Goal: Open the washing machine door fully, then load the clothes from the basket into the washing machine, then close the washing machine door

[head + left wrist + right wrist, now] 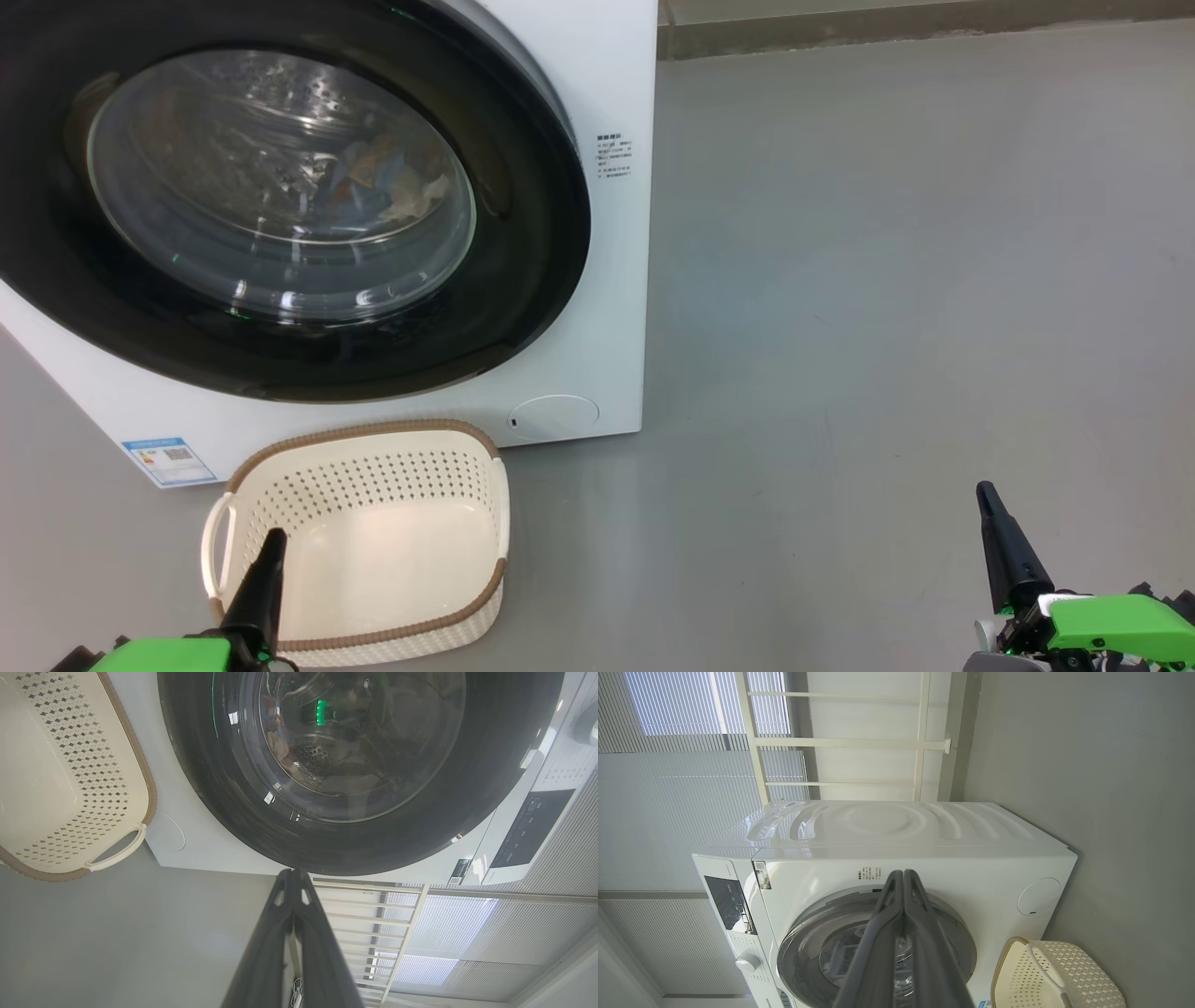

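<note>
washing machine door (523,233) sits shut across the drum mouth, so there's no way in past the glass. basket (373,434) stands just in front of the washing machine (607,84), below the door, and blocks a low approach there. floor (887,280) right of the machine is open, with wide room to pass.

Black-rimmed door (527,280) flush on the white washing machine (607,56), clothes (387,182) inside, empty cream basket (392,476) just in front.
</note>
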Available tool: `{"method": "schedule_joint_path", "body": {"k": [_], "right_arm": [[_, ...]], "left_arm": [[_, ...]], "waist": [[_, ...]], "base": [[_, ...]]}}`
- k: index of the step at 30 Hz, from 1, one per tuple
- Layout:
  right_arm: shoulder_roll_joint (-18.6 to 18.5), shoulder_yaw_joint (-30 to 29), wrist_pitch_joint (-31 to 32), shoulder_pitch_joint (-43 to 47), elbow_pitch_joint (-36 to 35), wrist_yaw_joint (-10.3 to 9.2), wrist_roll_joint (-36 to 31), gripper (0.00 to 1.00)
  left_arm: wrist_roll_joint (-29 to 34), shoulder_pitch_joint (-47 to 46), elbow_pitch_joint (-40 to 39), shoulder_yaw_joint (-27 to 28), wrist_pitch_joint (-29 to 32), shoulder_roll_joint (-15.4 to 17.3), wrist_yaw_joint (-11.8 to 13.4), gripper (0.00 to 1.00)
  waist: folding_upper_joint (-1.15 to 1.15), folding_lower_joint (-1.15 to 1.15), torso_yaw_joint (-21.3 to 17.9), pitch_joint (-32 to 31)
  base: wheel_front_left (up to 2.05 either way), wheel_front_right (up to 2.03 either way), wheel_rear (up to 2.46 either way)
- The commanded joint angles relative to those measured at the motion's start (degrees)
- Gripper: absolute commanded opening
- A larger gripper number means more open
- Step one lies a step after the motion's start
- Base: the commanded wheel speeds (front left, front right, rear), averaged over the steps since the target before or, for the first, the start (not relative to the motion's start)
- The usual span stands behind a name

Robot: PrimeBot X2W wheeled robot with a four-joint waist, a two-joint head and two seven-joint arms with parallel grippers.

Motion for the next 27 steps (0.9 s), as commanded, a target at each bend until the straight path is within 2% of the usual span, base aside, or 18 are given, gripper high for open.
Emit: {"method": "schedule_joint_path", "body": {"k": [1, 27], "right_arm": [[-0.3, 1.3, 0.4, -2.3, -1.7, -0.06, 0.3, 0.00], [-0.3, 1.3, 0.4, -2.3, -1.7, -0.06, 0.3, 0.00]], "left_arm": [[-0.5, -2.3, -1.1, 1.7, 0.3, 1.5, -0.6, 0.00], [-0.5, -2.3, -1.1, 1.7, 0.3, 1.5, -0.6, 0.00]], "waist": [[0.00, 0.00, 0.0, 0.0], [0.00, 0.00, 0.0, 0.0]], "base": [[0.00, 0.00, 0.00], [0.00, 0.00, 0.00]]}}
